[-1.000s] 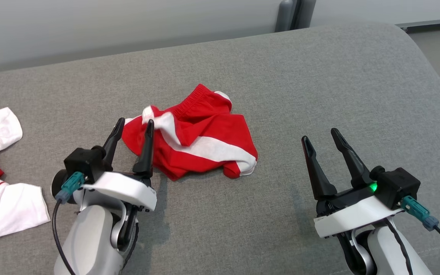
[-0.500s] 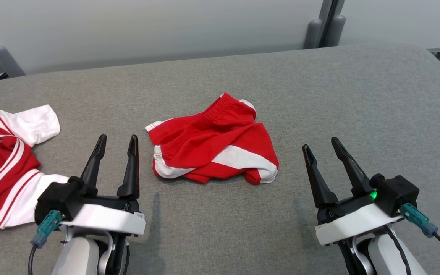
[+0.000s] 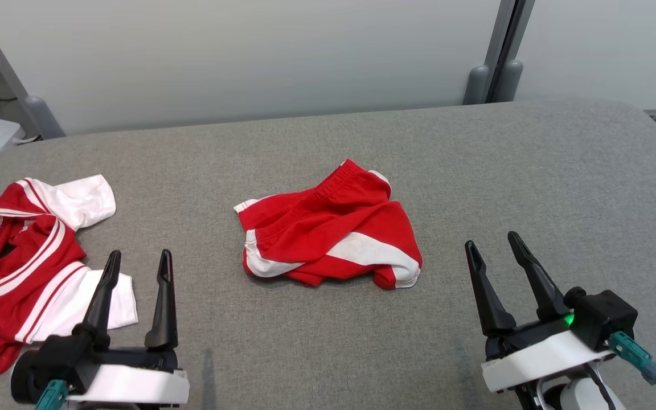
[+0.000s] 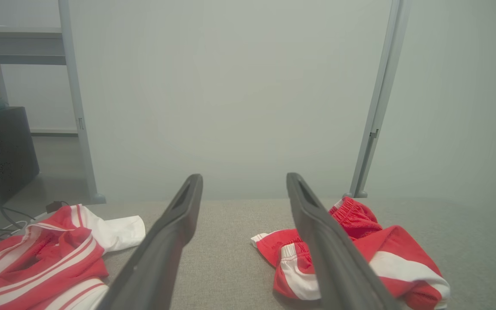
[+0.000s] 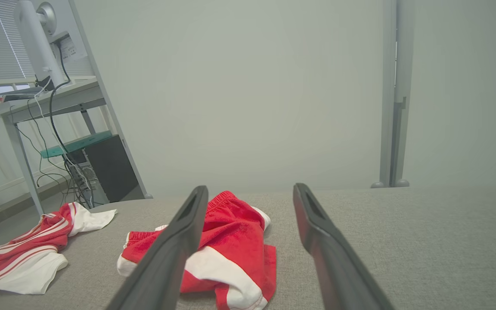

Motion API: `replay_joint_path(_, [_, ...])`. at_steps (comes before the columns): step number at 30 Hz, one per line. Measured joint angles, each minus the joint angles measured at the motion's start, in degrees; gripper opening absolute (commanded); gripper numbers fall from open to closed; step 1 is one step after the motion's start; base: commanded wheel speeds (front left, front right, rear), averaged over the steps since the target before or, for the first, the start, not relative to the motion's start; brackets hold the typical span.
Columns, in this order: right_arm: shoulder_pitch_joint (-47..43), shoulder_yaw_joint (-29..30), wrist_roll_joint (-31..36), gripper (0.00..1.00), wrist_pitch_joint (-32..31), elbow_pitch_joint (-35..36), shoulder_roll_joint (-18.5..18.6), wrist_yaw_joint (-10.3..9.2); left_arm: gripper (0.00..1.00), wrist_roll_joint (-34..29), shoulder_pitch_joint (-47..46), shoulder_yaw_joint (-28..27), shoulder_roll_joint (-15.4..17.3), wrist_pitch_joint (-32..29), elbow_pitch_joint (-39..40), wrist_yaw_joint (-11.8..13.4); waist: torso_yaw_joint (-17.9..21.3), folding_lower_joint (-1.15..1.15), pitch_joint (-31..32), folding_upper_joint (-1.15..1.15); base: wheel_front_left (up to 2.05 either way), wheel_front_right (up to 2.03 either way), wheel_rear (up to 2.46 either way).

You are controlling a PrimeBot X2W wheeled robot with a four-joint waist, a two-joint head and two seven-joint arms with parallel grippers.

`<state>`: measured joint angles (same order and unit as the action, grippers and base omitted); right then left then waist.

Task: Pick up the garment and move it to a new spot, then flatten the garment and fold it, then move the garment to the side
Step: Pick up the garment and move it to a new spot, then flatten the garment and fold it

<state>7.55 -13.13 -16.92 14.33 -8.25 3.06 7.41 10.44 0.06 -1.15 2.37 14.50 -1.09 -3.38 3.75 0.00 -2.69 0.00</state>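
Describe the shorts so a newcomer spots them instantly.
On the wide grey surface, near its middle, lies a crumpled pair of shorts, red with white stripes and a gathered waistband. Unlike the jersey at the left edge, they have no sleeves.

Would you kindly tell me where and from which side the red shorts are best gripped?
I would grip the red shorts by the ribbed waistband, near its left end. That gathered edge forms a thick ridge, while the rest lies in loose folds. Probably come down from the left with the left gripper, whose jaws stand open and which is nearer.
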Motion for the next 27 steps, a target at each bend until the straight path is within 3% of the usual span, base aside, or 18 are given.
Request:
replay_joint_path(19, [-7.26, 2.08, 0.08, 1.00, 0.00, -1.31, -0.37, 0.00, 1.00, 3.01, 8.00, -2.13, 0.10, -0.01, -1.52, 4.05, 0.63, 0.00, 5.10, 0.00, 0.00, 0.00, 0.00])
replay_joint_path(27, [-7.25, 1.56, 0.15, 1.00, 0.00, -1.99, -0.44, 0.00, 1.00, 2.77, 8.63, -2.13, 0.12, -0.01, -1.90, 4.31, 0.74, 0.00, 5.40, 0.00, 0.00, 0.00, 0.00])
